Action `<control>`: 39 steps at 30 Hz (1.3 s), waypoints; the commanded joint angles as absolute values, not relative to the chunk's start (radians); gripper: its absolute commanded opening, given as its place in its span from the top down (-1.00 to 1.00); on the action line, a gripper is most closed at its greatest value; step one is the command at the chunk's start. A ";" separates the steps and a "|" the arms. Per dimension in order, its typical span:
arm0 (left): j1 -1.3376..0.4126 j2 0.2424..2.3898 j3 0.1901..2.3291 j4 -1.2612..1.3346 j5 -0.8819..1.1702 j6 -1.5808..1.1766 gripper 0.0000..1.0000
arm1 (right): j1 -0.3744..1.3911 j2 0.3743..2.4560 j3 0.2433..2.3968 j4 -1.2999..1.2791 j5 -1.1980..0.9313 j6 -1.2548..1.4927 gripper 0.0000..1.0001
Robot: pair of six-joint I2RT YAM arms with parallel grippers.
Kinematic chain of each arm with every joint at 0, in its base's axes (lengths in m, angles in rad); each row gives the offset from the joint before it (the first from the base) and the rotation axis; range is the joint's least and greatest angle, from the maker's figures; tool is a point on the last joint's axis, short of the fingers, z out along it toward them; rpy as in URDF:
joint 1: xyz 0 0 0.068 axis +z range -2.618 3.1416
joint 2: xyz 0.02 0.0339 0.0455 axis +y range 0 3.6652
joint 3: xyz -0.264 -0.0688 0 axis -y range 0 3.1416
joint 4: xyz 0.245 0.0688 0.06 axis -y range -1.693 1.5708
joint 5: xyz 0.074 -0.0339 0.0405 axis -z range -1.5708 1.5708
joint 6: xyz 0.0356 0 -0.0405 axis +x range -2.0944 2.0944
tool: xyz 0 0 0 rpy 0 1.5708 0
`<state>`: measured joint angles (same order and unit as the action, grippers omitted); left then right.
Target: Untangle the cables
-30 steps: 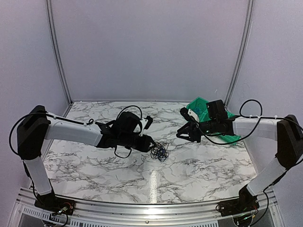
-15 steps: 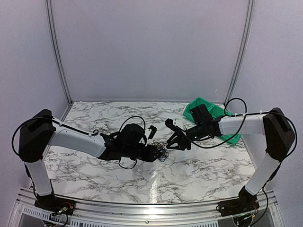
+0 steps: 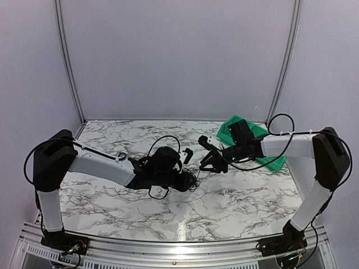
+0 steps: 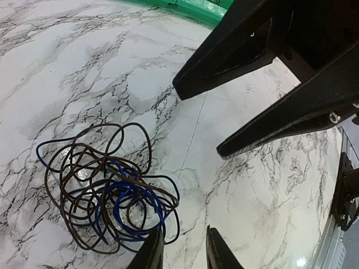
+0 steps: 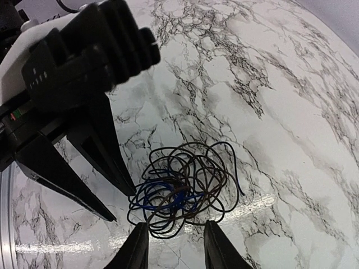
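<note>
We find the cables (image 4: 106,185) in one tangled wad on the desk (image 4: 67,73); no strand is separated yet. The left end effector (image 4: 182,252) and right end effector (image 5: 174,246) flank it, both part-open and empty.

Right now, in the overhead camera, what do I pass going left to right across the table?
Left arm's white link → cables → right gripper, jaws open → green container → right arm's black elbow.
</note>
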<state>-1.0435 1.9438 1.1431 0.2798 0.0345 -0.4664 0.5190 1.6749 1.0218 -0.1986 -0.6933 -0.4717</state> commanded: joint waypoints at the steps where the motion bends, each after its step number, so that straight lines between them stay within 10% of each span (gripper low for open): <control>1: -1.045 2.005 1.214 0.213 0.007 -0.406 0.50 | 0.486 1.654 1.037 -0.186 -0.702 -0.455 0.31; 13: -1.045 2.041 1.253 0.150 -0.054 -0.402 1.00 | 0.463 1.647 1.035 -0.190 -0.717 -0.459 0.31; 30: -1.045 1.886 1.152 0.205 -0.058 -0.437 1.00 | 0.589 1.775 1.109 -0.244 -0.722 -0.473 -0.22; 39: -1.045 1.878 1.111 0.249 -0.066 -0.497 1.00 | 0.669 1.901 1.186 -0.229 -0.486 -0.422 -0.04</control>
